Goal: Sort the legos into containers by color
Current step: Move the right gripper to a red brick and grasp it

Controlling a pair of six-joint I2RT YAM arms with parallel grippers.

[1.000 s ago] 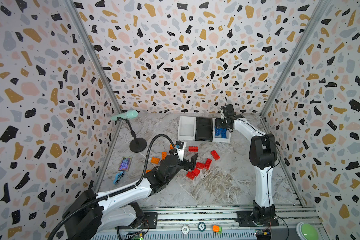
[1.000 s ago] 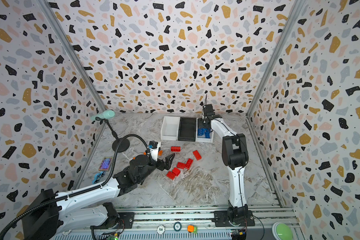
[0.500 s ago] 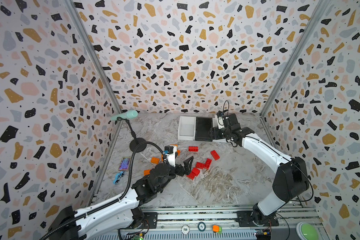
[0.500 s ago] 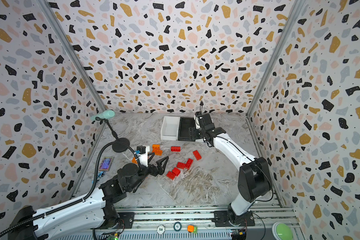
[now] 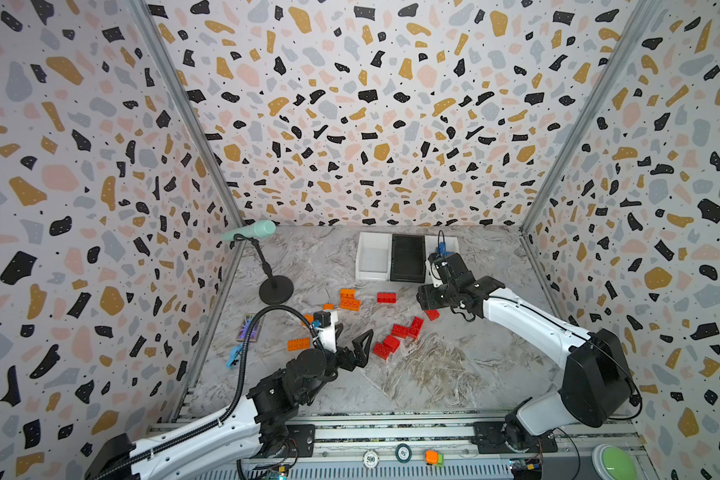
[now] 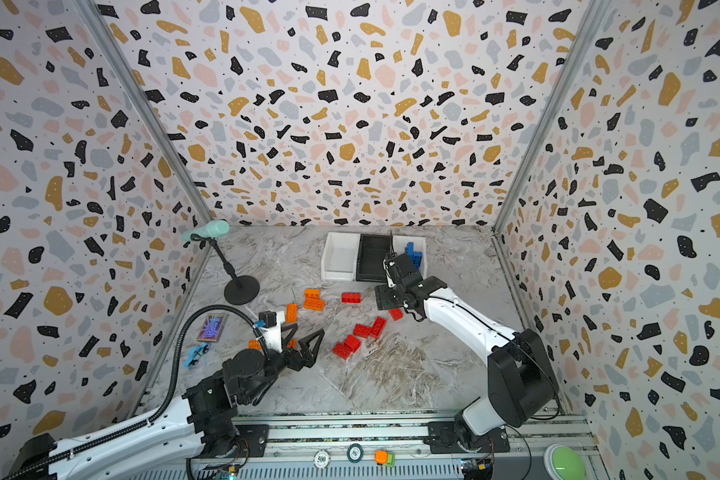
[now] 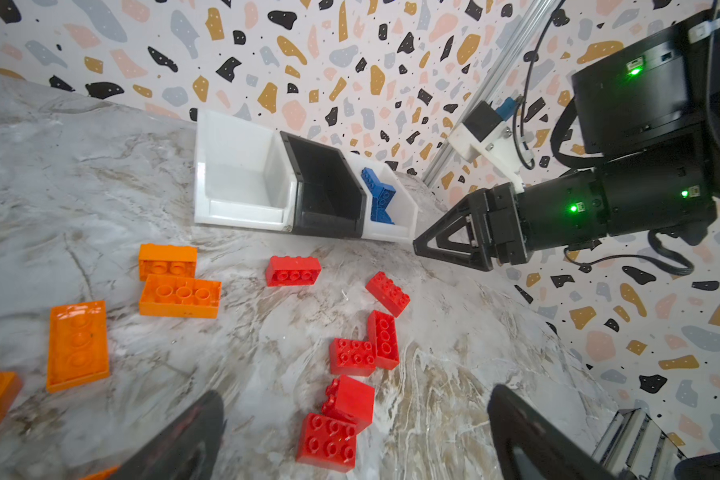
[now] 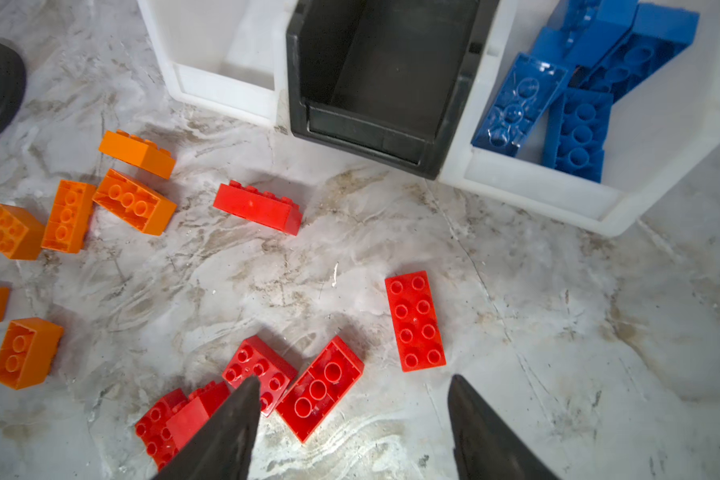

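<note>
The scene was enclosed by walls (image 5: 371, 104) covered in a terrazzo pattern of black, ochre, pink and grey flecks on white. Metal corner posts (image 5: 190, 112) were seen running from the upper corners of the frame down to the floor (image 5: 454, 374), which was finished in grey-white marble print, stained brownish toward the lower centre. Even, diffuse light was cast throughout. A slotted metal rail (image 5: 391, 432) was set along the bottom edge.

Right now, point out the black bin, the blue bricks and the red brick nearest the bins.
black bin (image 8: 366, 139): right wrist view, front wall.
blue bricks (image 8: 578, 133): right wrist view, underside of one brick.
red brick (image 8: 254, 212): right wrist view, long side face.
</note>
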